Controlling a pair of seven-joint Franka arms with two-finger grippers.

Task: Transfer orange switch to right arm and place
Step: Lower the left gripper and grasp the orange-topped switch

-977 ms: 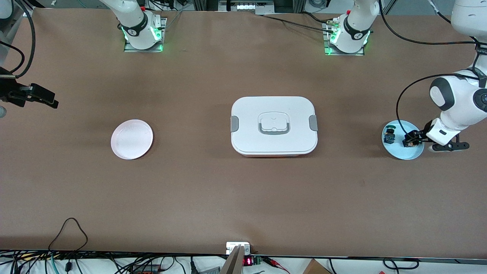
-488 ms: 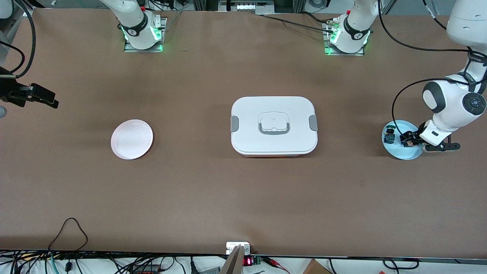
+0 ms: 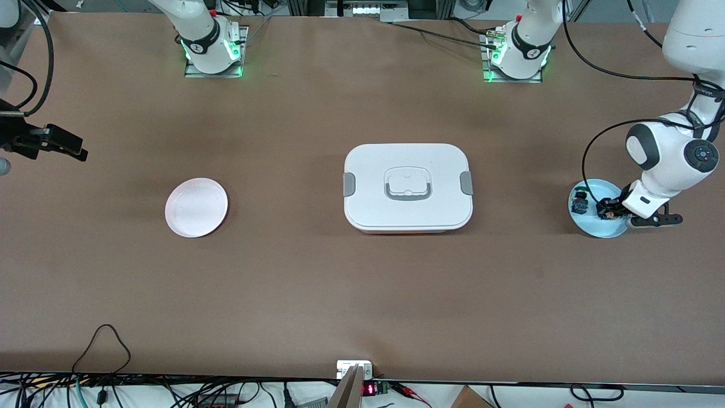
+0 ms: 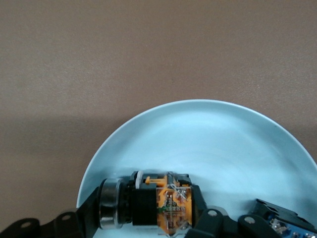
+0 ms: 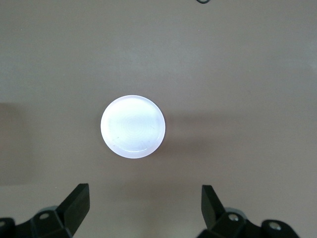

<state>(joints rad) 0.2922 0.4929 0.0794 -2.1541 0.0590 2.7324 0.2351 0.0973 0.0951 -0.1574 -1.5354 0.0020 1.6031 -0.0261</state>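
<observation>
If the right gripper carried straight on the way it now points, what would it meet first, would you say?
Probably the bare table. The right gripper, open, points down at it, with the pink plate near that line, though depth is hard to judge.

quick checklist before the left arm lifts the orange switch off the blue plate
1. Left tool over the blue plate: ok.
2. Fingers shut on the orange switch: ok; in the left wrist view they flank its body.
3. Blue switch apart from the grip: ok; it lies beside on the same plate.
4. Switch off the plate: cannot tell.
5. Right tool ready for the handover: ok; it is open, waiting above the pink plate at the right arm's end of the table.
6. White lidded box between the plates: ok; lid on, so carry over it.
</observation>
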